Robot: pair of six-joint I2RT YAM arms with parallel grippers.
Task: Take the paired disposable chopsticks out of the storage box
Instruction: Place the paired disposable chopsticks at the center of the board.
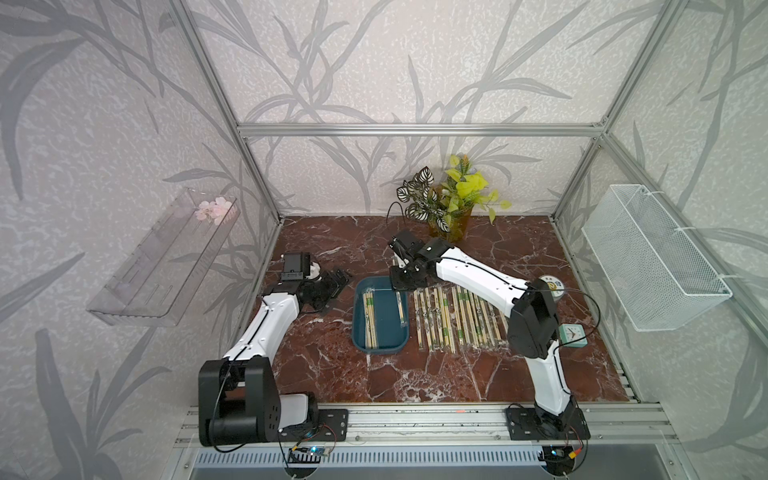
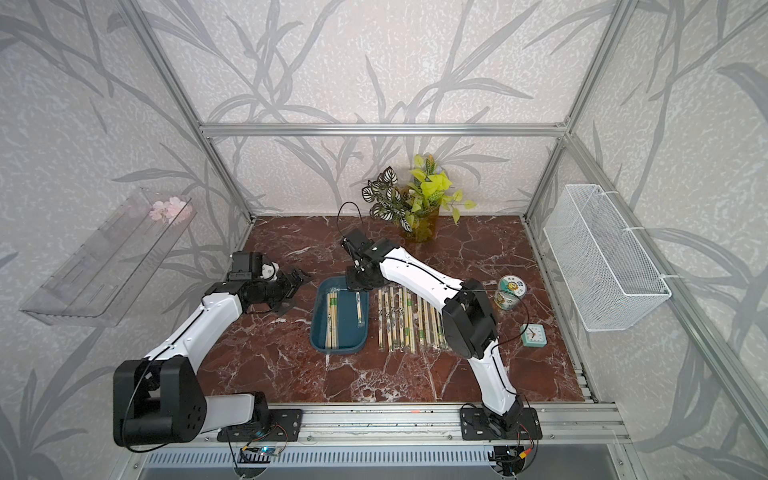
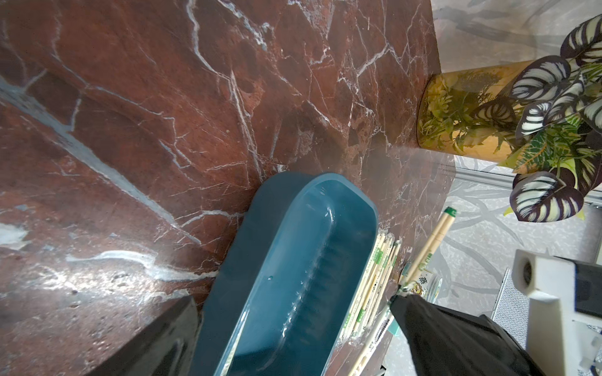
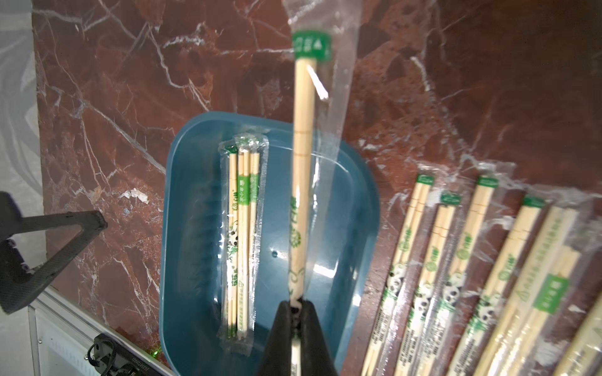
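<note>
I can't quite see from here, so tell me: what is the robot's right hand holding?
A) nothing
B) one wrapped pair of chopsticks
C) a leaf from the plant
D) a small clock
B: the right hand is pinched shut on one wrapped pair of chopsticks, lifted above the blue tray.

Box mid-table, sticks inside and alongside.
Chopsticks lie in the box, toward its 9 o'clock side. On the table, a row lies at the box's 3 o'clock, the plant at 1, and the tin and clock beyond the row.
</note>
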